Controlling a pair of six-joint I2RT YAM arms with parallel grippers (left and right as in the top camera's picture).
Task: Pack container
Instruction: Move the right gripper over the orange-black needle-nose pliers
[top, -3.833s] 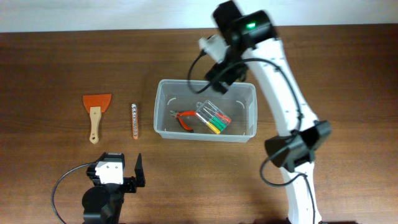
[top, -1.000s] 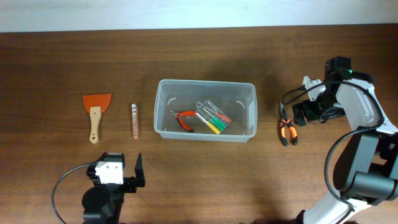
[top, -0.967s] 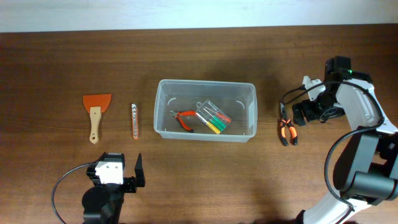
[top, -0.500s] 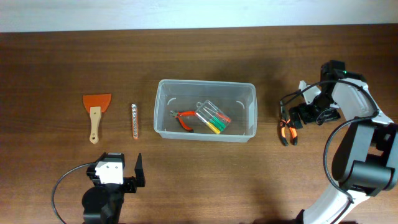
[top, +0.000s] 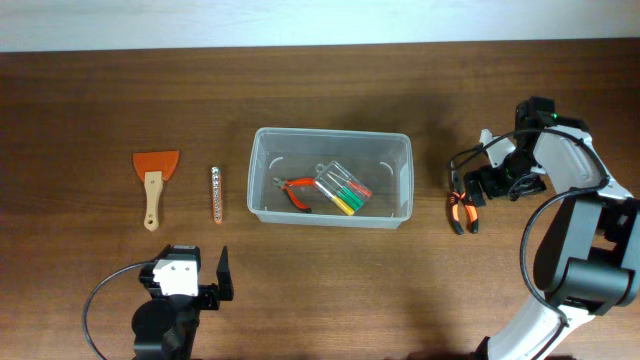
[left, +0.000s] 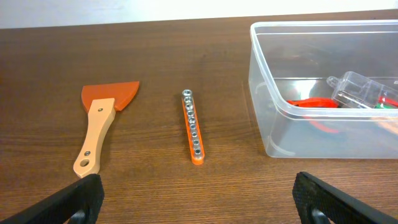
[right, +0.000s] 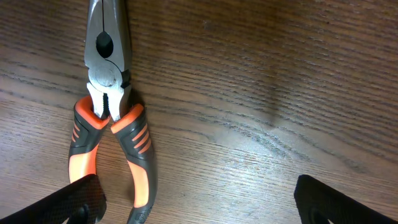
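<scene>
**Two grippers gaping wide, neither one holding anything**

The container (top: 330, 190) is sitting in the middle of the table (top: 100, 100), upright and lidless. Inside it, red cutters (top: 293, 191) are lying on the floor beside a clear screwdriver case (top: 343, 190), which is resting at a slant.

The left gripper (left: 199, 204) is hanging low at the near edge of the table, well apart from the container, its fingers (left: 78, 198) spreading as far as they go with only bare wood showing between them. Ahead of it, to the left of the container, a scraper (top: 154, 185) with an orange blade and a wooden handle is lying flat. Just beside it, a narrow orange bit strip (top: 216, 194) is lying parallel to the handle, between the scraper and the container.

The right gripper (right: 205, 202) is hovering to the right of the container, likewise gaping fully and gripping nothing. Below it, orange-and-black pliers (right: 112, 124) are lying shut on the wood, their handles pointing toward one finger and passing just beside it, far from the other. Whether that finger is touching them cannot be told.
</scene>
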